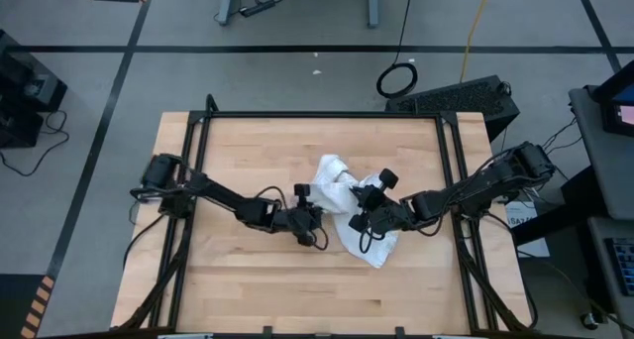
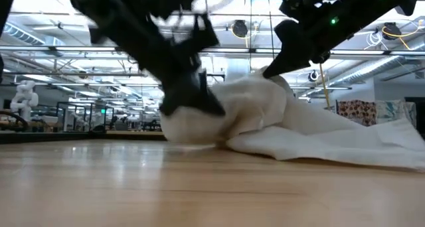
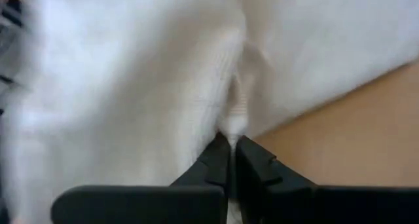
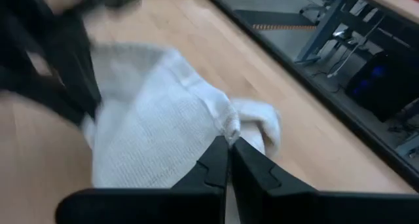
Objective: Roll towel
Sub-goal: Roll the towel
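Left end effector (image 3: 230, 145) and right end effector (image 4: 228, 145) pinching bunched towel (image 1: 342, 185), wooden table (image 1: 248, 270)

towel (image 1: 352, 205) mid-table (image 1: 238, 270) | left gripper (image 1: 319, 212) at its left | right gripper (image 1: 365, 218) on it

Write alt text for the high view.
Seen from above, two dark robot arms meet at a crumpled white towel in the middle of a wooden table. The left gripper and the right gripper each pinch the cloth from opposite sides.
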